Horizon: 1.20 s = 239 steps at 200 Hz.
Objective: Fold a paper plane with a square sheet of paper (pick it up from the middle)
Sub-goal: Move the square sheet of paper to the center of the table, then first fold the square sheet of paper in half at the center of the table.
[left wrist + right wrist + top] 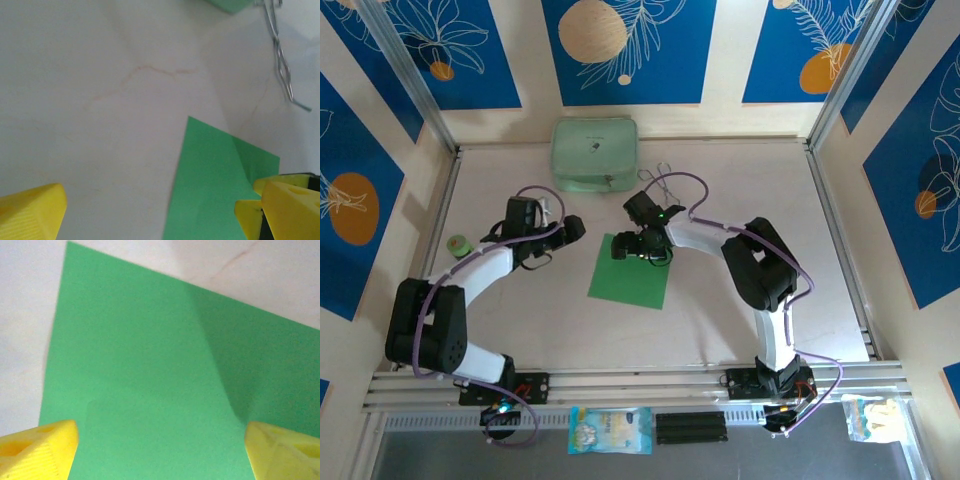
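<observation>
one right claw [161, 452] spread wide over the green paper [140, 355].

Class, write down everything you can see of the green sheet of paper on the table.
The square sheet of paper is bright green, plain and thin-looking. It lies flat on the pale table near its middle, turned slightly askew, with no crease that shows. A shadow darkens part of it. The right gripper, open, hangs over its far edge; whether it touches the paper cannot be told.
</observation>
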Tool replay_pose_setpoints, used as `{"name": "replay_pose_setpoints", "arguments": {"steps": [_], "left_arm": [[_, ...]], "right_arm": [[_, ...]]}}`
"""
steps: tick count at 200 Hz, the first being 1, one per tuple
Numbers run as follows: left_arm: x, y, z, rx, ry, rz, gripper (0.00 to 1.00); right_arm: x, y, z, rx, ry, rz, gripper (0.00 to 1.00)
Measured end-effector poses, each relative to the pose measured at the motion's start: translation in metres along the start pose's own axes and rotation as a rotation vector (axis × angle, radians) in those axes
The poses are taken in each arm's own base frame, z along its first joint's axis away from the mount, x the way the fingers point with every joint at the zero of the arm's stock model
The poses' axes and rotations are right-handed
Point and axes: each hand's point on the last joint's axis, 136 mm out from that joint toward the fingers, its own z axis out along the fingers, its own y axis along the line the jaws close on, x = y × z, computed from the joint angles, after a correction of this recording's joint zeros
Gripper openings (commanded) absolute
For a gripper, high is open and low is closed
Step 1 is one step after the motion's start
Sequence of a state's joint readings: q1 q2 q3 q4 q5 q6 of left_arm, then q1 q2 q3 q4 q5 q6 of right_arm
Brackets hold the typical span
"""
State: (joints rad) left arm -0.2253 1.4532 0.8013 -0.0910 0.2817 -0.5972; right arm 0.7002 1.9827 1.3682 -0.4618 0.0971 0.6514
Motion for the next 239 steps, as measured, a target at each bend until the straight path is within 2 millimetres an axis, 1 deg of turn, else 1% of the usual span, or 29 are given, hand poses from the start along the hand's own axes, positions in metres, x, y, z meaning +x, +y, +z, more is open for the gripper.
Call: {"name": "replay_pose_setpoints", "arguments": {"steps": [14, 26, 33, 42, 49, 59, 66, 70, 78, 96, 109, 119, 132, 153, 179, 215, 239], "left_arm": [[0.01, -0.009, 0.005, -0.014, 0.038, 0.024, 0.99], [0.019, -0.018, 0.009, -0.039, 0.074, 0.053, 0.99], [0.024, -0.025, 0.011, -0.054, 0.093, 0.074, 0.99], [0.032, -0.034, 0.014, -0.07, 0.121, 0.104, 0.99], [0.037, -0.041, 0.017, -0.081, 0.141, 0.131, 0.99], [0.046, -0.05, 0.021, -0.101, 0.175, 0.175, 0.99], [0.053, -0.054, 0.024, -0.114, 0.197, 0.2, 0.99], [0.057, -0.058, 0.026, -0.12, 0.214, 0.216, 0.99], [0.065, -0.063, 0.03, -0.138, 0.243, 0.253, 0.99], [0.081, -0.074, 0.039, -0.172, 0.309, 0.33, 0.99], [0.089, -0.082, 0.046, -0.197, 0.346, 0.384, 1.0], [0.095, -0.088, 0.053, -0.215, 0.368, 0.421, 0.99], [0.103, -0.094, 0.061, -0.24, 0.402, 0.464, 0.98], [0.114, -0.098, 0.073, -0.279, 0.446, 0.511, 0.96], [0.124, -0.1, 0.081, -0.321, 0.482, 0.552, 0.93], [0.13, -0.092, 0.083, -0.363, 0.512, 0.563, 0.93], [0.134, -0.087, 0.085, -0.385, 0.527, 0.554, 0.89]], "right_arm": [[-0.003, 0.003, -0.01, -0.02, -0.012, 0.012, 0.89], [-0.008, 0.0, -0.03, -0.039, -0.047, 0.044, 0.91], [-0.013, -0.006, -0.045, -0.049, -0.077, 0.067, 0.92], [-0.019, -0.018, -0.067, -0.058, -0.124, 0.11, 0.94], [-0.023, -0.027, -0.081, -0.064, -0.156, 0.136, 0.95], [-0.027, -0.046, -0.102, -0.068, -0.213, 0.179, 0.98], [-0.028, -0.059, -0.111, -0.063, -0.239, 0.206, 0.99], [-0.028, -0.07, -0.117, -0.055, -0.254, 0.232, 0.99], [-0.025, -0.087, -0.122, -0.04, -0.27, 0.265, 0.99], [-0.012, -0.123, -0.125, -0.002, -0.277, 0.337, 0.99], [-0.001, -0.142, -0.123, 0.017, -0.272, 0.377, 0.99], [0.007, -0.154, -0.122, 0.027, -0.268, 0.402, 0.99], [0.014, -0.163, -0.123, 0.03, -0.269, 0.424, 0.99], [0.013, -0.168, -0.128, 0.017, -0.285, 0.445, 0.99], [0.009, -0.17, -0.13, -0.008, -0.3, 0.455, 0.99], [0.008, -0.166, -0.129, -0.034, -0.297, 0.449, 0.99], [0.008, -0.165, -0.129, -0.039, -0.295, 0.448, 1.0]]}}
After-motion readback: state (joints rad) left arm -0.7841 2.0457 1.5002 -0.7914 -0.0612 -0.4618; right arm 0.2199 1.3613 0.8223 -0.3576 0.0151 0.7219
